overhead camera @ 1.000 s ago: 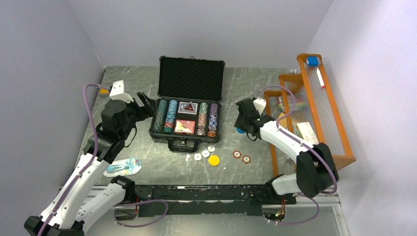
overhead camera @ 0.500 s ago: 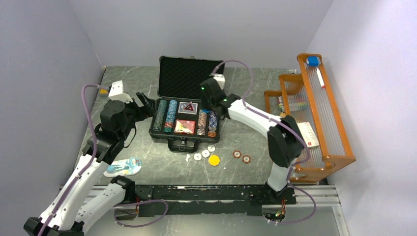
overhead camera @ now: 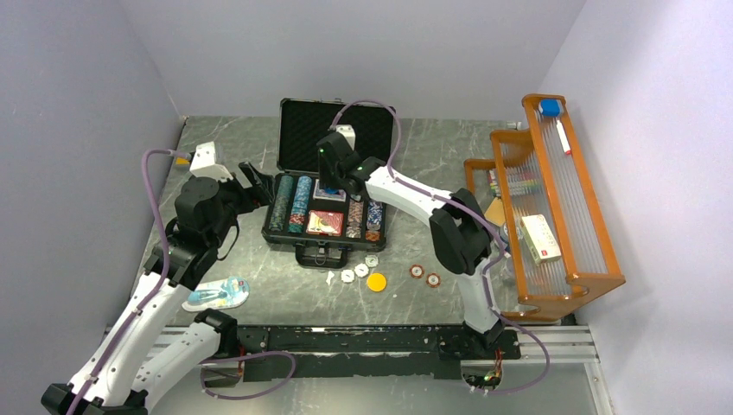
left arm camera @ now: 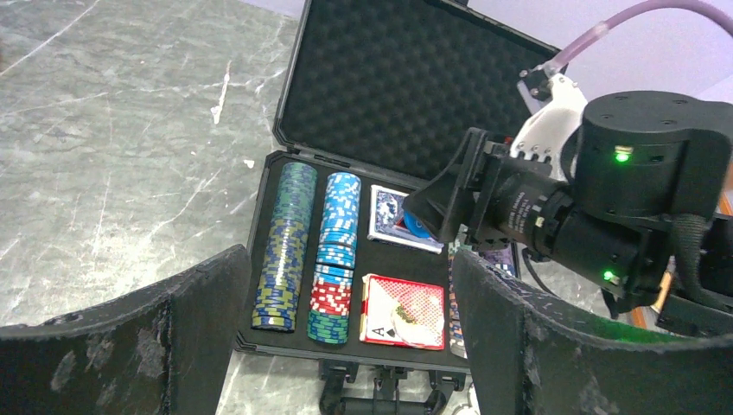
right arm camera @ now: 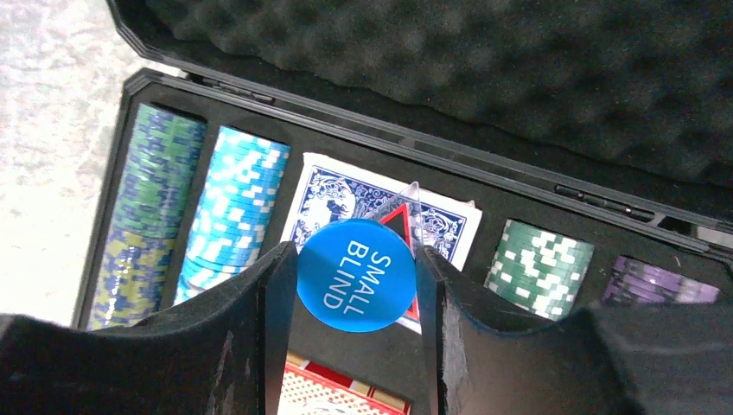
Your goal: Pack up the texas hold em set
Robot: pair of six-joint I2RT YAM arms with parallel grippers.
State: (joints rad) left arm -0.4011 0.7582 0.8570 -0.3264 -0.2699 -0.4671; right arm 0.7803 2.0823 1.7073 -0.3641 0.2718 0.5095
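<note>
The right gripper (overhead camera: 332,184) reaches over the open black briefcase (overhead camera: 337,130) at the middle of the grey marble-look table (overhead camera: 432,156). Its 2 fingers pinch a round blue disc (right arm camera: 356,275) lettered "SMALL BLIND" by its edges. The disc hangs above the blue card deck (right arm camera: 333,203) in the far middle pocket of the foam tray; whether it touches the deck is hard to tell from these angles. Just nearer lies the red card deck (left arm camera: 404,309). 2 rows of striped poker chips (left arm camera: 281,246) fill the slots left of the decks, and 2 more rows (right arm camera: 540,255) lie to the right. The case lid stands upright at the back, its foam lining facing the arms. The left gripper (overhead camera: 256,181) is just beside the left end of the case, fingers spread wide and holding nothing. On the table in front of the case handle lie 3 white discs (overhead camera: 360,271), a yellow disc (overhead camera: 376,281) and 2 red-and-white chips (overhead camera: 424,275). A blue-white blister pack (overhead camera: 216,293) lies near the left arm. An orange wooden rack (overhead camera: 553,199) stands along the right edge.
</note>
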